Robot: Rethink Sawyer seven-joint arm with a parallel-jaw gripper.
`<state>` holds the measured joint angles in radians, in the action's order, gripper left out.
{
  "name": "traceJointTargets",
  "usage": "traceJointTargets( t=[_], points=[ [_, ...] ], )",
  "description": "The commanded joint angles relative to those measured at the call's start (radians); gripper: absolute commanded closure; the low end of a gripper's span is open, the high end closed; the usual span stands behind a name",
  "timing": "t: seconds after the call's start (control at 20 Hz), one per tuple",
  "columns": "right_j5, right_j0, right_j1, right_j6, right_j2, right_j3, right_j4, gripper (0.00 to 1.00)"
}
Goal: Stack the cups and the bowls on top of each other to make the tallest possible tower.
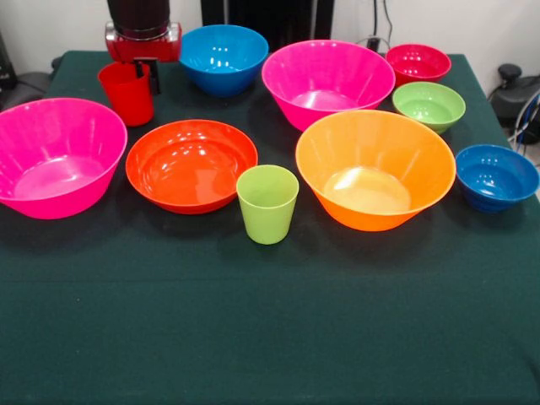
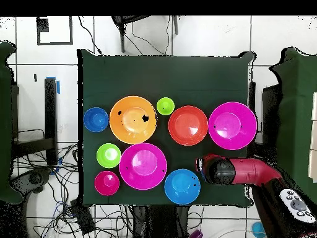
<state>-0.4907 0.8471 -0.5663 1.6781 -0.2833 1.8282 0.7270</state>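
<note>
Hovering over the smooth red tapered plastic cup (image 1: 126, 91) at the far left of the dark green tablecloth (image 1: 270, 337), the red and black gripper (image 1: 145, 74) had one black finger (image 1: 154, 76) showing just beside the cup's rim; whether the jaws were clamped on the wall or released could not be told. No tower existed: every piece stood alone on the cloth. The step in hand appeared to be the first pick, with the red cup as its object.

The glossy big orange plastic bowl (image 1: 375, 169), the likely base, sat right of centre, with the lime green plastic cup (image 1: 267, 202) just left of it and the small dark blue bowl (image 1: 496, 176) on its right. The medium red-orange bowl (image 1: 191, 164) lay near the red cup, and the left big pink bowl (image 1: 56, 155) nearly touched it.

The next move probably called for a secure grip, then a lift clear of the neighbouring rims. The near half of the cloth stood open; the far row was crowded.
</note>
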Motion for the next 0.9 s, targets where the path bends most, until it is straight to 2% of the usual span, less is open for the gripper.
traceJointTargets(
  t=[0.05, 0.5, 0.9],
  points=[
    [-0.075, -0.064, -0.007, -0.131, -0.051, -0.041, 0.068, 1.0],
    [-0.109, -0.113, -0.096, -0.104, -0.047, -0.024, 0.03, 1.0],
    [-0.147, -0.16, -0.134, -0.083, -0.037, -0.018, -0.001, 1.0]
  ],
)
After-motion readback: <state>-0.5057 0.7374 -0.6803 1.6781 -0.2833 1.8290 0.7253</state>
